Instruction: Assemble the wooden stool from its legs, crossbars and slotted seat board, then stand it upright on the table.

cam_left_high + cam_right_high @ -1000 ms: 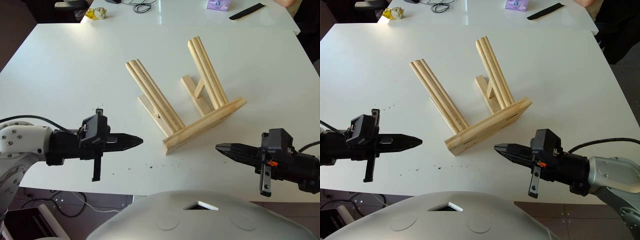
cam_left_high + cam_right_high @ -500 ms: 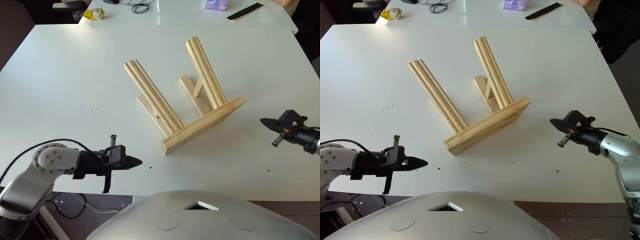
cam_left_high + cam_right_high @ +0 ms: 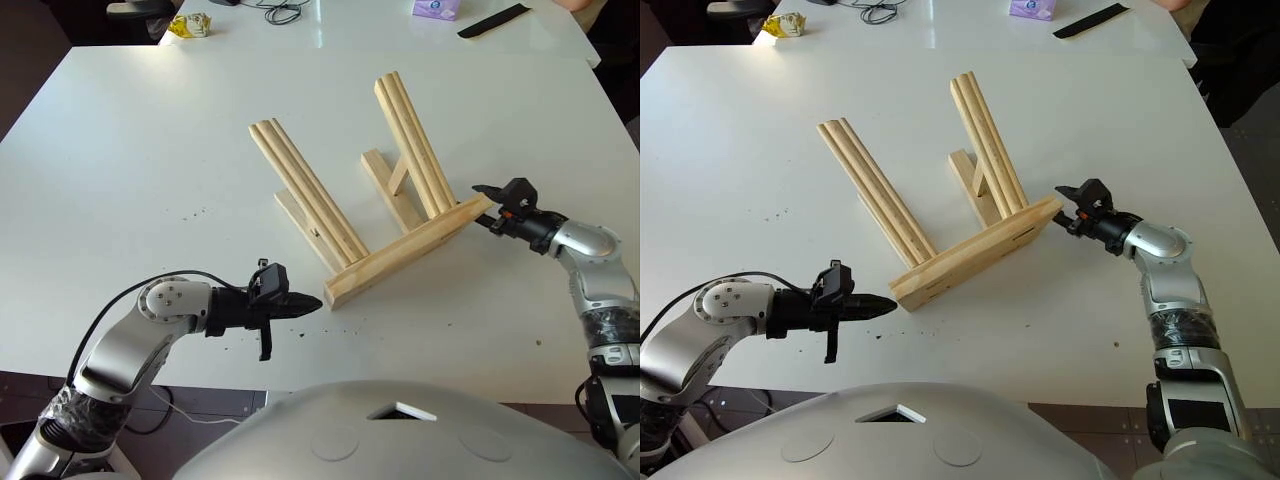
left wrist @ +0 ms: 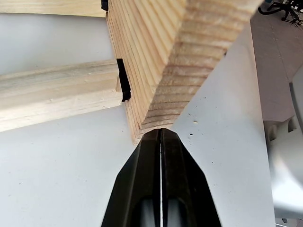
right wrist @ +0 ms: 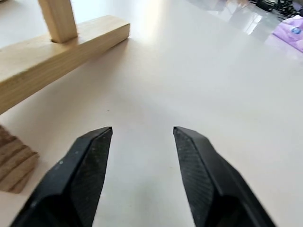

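If the closed left hand [image 3: 312, 302], at lower centre, shoves the slotted seat board's [image 3: 410, 247] corner while the open right hand [image 5: 142, 130] merely flanks the far end, the stool [image 3: 305, 200] could pivot away.

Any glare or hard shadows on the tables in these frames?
Left eye view: glare washes the glossy white far table; the pale wooden stool throws only a soft shadow. Right wrist view: a bright reflection streaks the white tabletop beyond the open right end effector.
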Controlling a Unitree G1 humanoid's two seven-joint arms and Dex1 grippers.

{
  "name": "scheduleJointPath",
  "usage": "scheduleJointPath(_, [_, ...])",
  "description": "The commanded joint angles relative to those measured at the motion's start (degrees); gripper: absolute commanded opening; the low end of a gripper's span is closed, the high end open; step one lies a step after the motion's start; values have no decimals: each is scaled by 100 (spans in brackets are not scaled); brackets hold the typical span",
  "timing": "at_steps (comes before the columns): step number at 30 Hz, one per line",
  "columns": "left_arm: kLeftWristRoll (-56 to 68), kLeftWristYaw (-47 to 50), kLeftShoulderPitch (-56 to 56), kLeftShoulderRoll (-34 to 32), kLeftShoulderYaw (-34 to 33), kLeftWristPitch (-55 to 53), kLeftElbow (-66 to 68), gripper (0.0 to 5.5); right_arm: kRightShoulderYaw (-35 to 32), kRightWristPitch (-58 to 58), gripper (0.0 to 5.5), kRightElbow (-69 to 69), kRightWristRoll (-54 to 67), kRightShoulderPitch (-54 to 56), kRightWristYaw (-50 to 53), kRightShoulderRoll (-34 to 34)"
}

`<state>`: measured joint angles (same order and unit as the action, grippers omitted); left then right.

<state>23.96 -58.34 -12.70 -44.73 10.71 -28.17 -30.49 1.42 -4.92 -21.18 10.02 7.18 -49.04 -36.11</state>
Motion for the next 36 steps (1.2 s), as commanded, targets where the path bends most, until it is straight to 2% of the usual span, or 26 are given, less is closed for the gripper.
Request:
scheduleJointPath(1, [-132, 116, 174, -63, -98, 32, 198, 0, 121, -57, 304, 422, -35, -550, -218, -7])
scheduleJointPath(6, [-714, 55, 770, -406, -467, 768, 1302, 0, 59, 33, 383, 1378, 73, -1422, -348, -205])
scheduleJointPath(10, [-1180, -236, 1163, -706, -503, 1571, 2103, 0, 34, 270, 449, 2192, 162, -1906, -302, -238])
scheduleJointPath(16, [-1376, -817, 840, -1128, -570, 2394, 2378, 0, 28, 583, 538, 3116, 276, -2606, -235, -258])
scheduleJointPath(20, [-1517, -1139, 796, -1340, -616, 3107, 2843, 0, -14, 638, 538, 3362, 254, -2886, -186, -255])
scheduleJointPath(25, [-1257, -1484, 470, -1309, -723, 3554, 3095, 0, -374, 668, 538, 3401, 386, -3208, -234, -404])
scheduleJointPath(31, [-752, -1535, -190, -1162, -892, 3349, 2696, 0, -544, 819, 538, 3511, 513, -3396, -481, -620])
scheduleJointPath(36, [-557, -1392, -331, -1113, -998, 2755, 2387, 80, -670, 844, 540, 3546, 542, -3424, -552, -695])
